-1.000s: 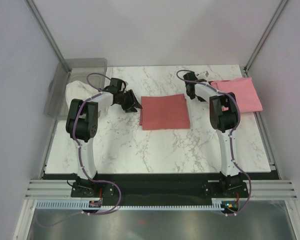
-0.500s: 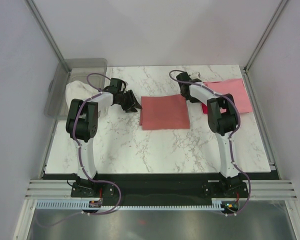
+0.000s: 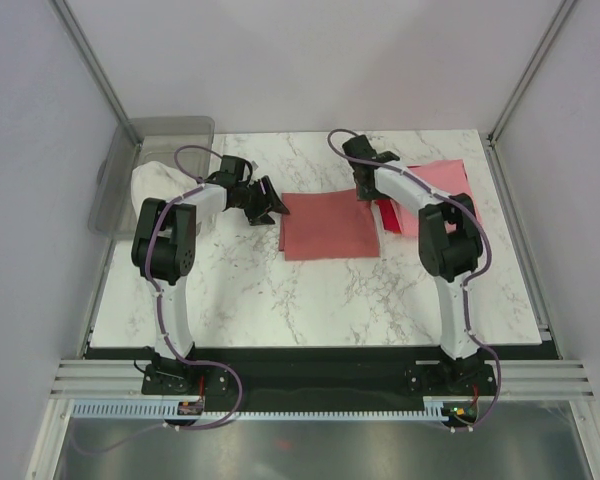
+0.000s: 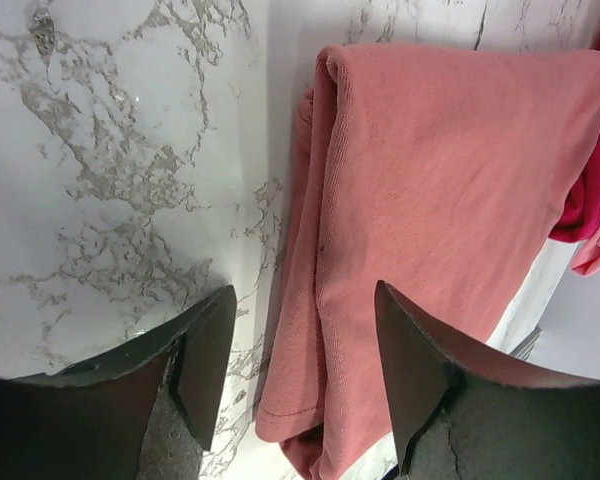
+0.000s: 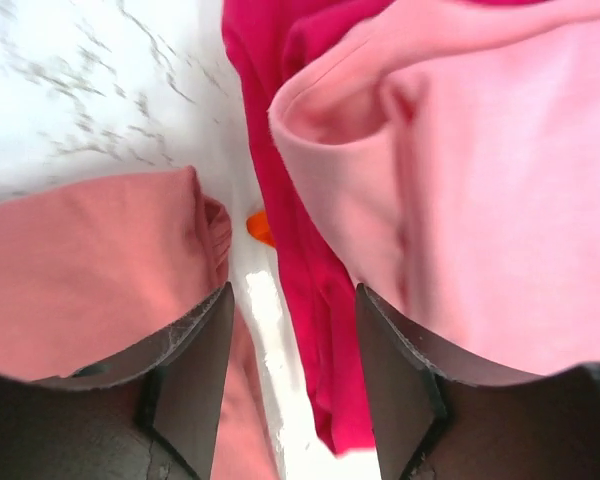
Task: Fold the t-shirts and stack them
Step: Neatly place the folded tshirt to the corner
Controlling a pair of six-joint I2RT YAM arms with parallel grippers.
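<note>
A folded dusty salmon-red t-shirt (image 3: 328, 224) lies flat at the table's middle. My left gripper (image 3: 273, 205) hovers at its left edge, open. In the left wrist view, the shirt's folded edge (image 4: 325, 300) lies between the spread fingers of the left gripper (image 4: 300, 380), ungripped. The light pink t-shirt (image 3: 435, 185) lies at the right, over the bright red t-shirt (image 3: 390, 215), whose edge pokes out beside the salmon one. My right gripper (image 3: 365, 190) is open above that edge. In the right wrist view, the right gripper (image 5: 292, 370) straddles the bright red cloth (image 5: 300, 260), between the pink (image 5: 480, 200) and salmon (image 5: 80, 270) cloth.
A clear plastic bin (image 3: 165, 135) holding white cloth (image 3: 155, 183) stands at the back left corner. A small orange bit (image 5: 261, 228) shows on the table by the red cloth. Metal frame posts rise at both back corners.
The right arm has swung left, dragging the pink and red shirts up against the salmon one, and its jaws have opened. The left gripper has opened wider and edged toward the shirt.
</note>
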